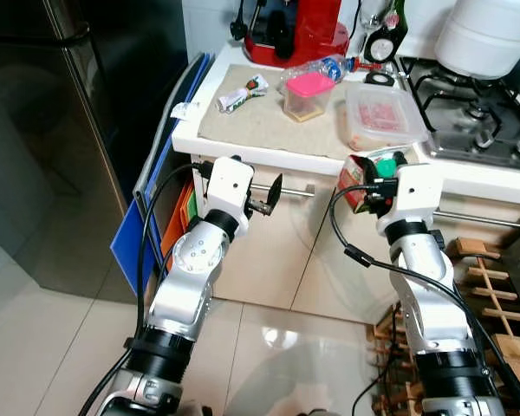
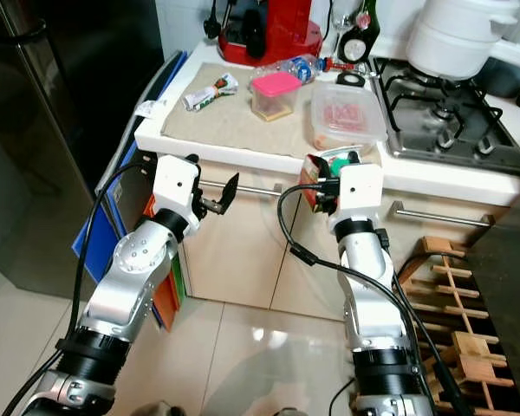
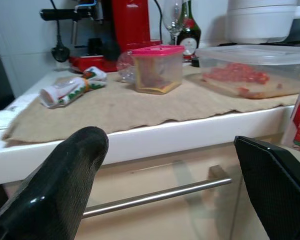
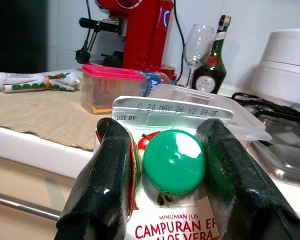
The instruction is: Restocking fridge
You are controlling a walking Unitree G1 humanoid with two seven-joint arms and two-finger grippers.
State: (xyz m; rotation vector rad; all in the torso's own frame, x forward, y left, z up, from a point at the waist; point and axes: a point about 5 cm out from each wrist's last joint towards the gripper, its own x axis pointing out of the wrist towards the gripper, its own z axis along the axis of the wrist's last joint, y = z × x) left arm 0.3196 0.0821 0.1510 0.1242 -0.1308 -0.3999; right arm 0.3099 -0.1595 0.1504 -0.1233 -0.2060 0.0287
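My right gripper (image 4: pixel 172 200) is shut on a juice carton (image 4: pixel 176 150) with a green cap (image 4: pixel 174 161), held just in front of the white counter's edge (image 1: pixel 269 154); the carton (image 1: pixel 361 178) shows red with its green cap. My left gripper (image 1: pixel 269 198) stands open and empty just above and in front of the counter edge, by the drawer's steel handle (image 3: pixel 155 196). On the beige mat lie a pink-lidded tub (image 1: pixel 308 94), a clear box of meat (image 1: pixel 383 116), a wrapped roll (image 1: pixel 242 94) and a water bottle (image 1: pixel 325 68). The dark fridge (image 1: pixel 61 130) stands at the left.
A red coffee machine (image 1: pixel 295 30), a wine glass (image 4: pixel 198 47) and a green bottle (image 4: pixel 210 65) stand at the counter's back. A gas hob (image 1: pixel 477 117) carries a white pot (image 1: pixel 485 35). Blue boards (image 1: pixel 147 208) lean beside the fridge. A wooden rack (image 1: pixel 494 286) sits at the right.
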